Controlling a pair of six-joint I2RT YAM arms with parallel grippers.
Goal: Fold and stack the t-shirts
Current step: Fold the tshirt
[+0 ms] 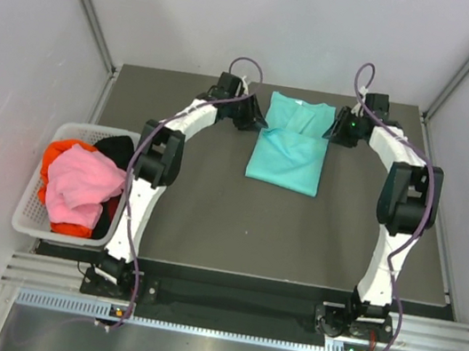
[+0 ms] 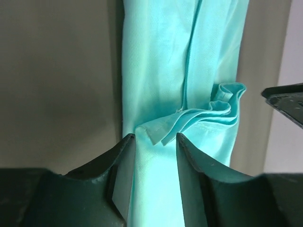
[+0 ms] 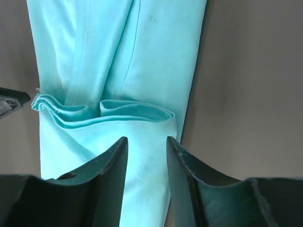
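**Jaws parted over a half-folded teal shirt**

We find the teal t-shirt (image 1: 289, 153) flat at the far middle of the desk (image 1: 210, 216). Its long axis runs away from the arm bases, collar at the far end. The left gripper (image 1: 257, 118) and right gripper (image 1: 332, 131) flank its cross fold, jaws parted, gripping nothing. To finish well, we judge, both should rise straight up, clear of the layered edge. A pink t-shirt (image 1: 80, 184) waits in the white lattice basket (image 1: 29, 209), left.
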